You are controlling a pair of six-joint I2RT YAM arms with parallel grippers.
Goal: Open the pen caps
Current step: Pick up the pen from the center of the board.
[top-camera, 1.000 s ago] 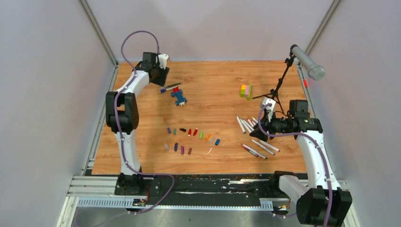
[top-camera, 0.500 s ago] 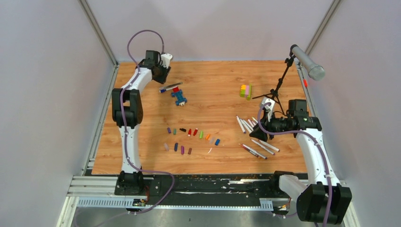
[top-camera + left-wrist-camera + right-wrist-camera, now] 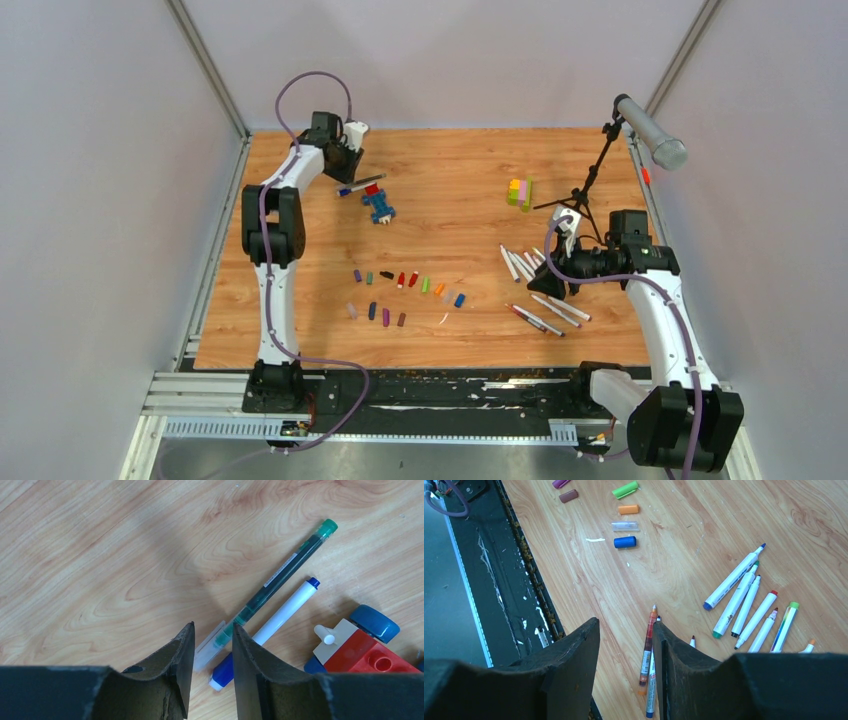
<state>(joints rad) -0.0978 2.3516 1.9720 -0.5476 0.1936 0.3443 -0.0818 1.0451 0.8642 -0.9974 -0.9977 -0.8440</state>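
Two capped pens lie at the far left: a green pen (image 3: 278, 574) with a clear cap and a white pen (image 3: 283, 613) with a blue cap (image 3: 223, 672); the top view shows them too (image 3: 361, 185). My left gripper (image 3: 212, 630) (image 3: 347, 163) is open and empty just above their capped ends. Several loose pen caps (image 3: 405, 283) lie in two rows mid-table; the right wrist view shows a blue cap (image 3: 625, 542) and an orange cap (image 3: 628, 509). Uncapped white pens (image 3: 744, 595) (image 3: 520, 263) and thin pens (image 3: 648, 647) lie at right. My right gripper (image 3: 625, 625) (image 3: 552, 278) is open and empty above them.
A blue-and-red toy brick figure (image 3: 379, 204) (image 3: 362, 650) sits right beside the two capped pens. A yellow-green-pink block stack (image 3: 519, 192) and a black microphone stand (image 3: 590, 185) stand at the back right. The table's black front rail (image 3: 499, 580) is near my right gripper.
My left arm has swung a little to the right, bringing its gripper closer to the two capped pens. The right arm has barely moved.
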